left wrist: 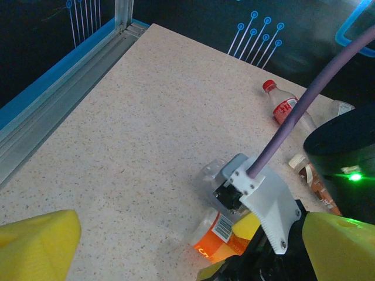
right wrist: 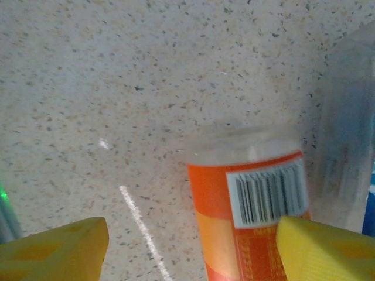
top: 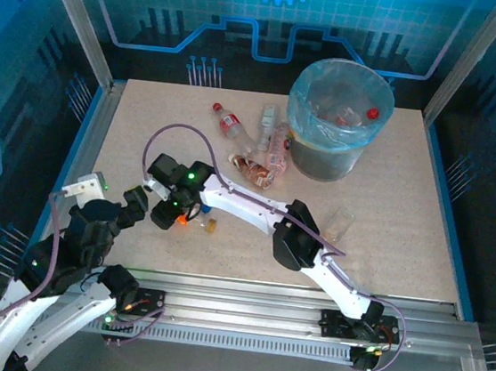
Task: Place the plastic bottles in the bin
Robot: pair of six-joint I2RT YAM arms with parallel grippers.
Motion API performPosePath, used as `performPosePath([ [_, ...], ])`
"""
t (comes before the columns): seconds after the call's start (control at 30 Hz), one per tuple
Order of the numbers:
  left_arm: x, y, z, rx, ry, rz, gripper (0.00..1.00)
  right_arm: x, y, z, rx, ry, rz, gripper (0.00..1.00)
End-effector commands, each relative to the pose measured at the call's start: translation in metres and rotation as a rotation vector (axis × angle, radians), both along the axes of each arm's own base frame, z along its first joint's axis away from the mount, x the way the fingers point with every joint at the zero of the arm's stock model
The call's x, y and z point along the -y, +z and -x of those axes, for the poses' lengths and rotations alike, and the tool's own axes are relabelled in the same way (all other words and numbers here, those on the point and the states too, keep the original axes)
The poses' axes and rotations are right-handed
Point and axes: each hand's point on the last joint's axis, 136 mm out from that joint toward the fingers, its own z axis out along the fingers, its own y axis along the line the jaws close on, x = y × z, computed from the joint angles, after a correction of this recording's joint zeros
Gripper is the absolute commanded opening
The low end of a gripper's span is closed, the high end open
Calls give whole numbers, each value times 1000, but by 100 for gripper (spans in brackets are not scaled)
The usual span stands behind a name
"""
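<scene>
An orange-labelled plastic bottle (right wrist: 246,222) lies on the table between the yellow fingers of my right gripper (right wrist: 193,240). The jaws are open: the bottle rests against the right finger (right wrist: 325,249), with a gap to the left one. From above, this gripper (top: 182,216) hangs over the bottle at the table's left centre. My left gripper (left wrist: 187,246) is open and holds nothing, just left of that spot (top: 138,204). More bottles lie near the bin (top: 299,147): a red-capped one (top: 228,121), a red-labelled one (top: 279,149) and a crushed brown one (top: 251,170).
The bin's blue bag (top: 306,111) holds some bottles with a red cap (top: 373,113) showing. A clear bottle (top: 340,223) lies by the right arm's elbow. A small brown piece (top: 210,225) sits next to the right gripper. Metal rails border the table's edges.
</scene>
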Motion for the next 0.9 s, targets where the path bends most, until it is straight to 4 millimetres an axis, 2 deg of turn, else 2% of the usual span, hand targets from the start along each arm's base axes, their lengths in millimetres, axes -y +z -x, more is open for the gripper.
performPosePath([
  [0.0, -7, 14, 3, 28, 14, -27, 98, 10, -28, 3, 32, 23, 110, 78],
  [0.27, -3, 20, -1, 37, 3, -30, 98, 9, -41, 1, 47, 52, 139, 80],
  [0.53, 1, 28, -8, 46, -9, -34, 98, 8, -40, -3, 73, 82, 148, 80],
  [0.67, 3, 29, -10, 45, -13, -38, 98, 10, -35, 3, 63, 129, 149, 85],
  [0.87, 6, 26, -13, 37, -14, -36, 98, 18, -44, 12, 34, 178, 179, 82],
])
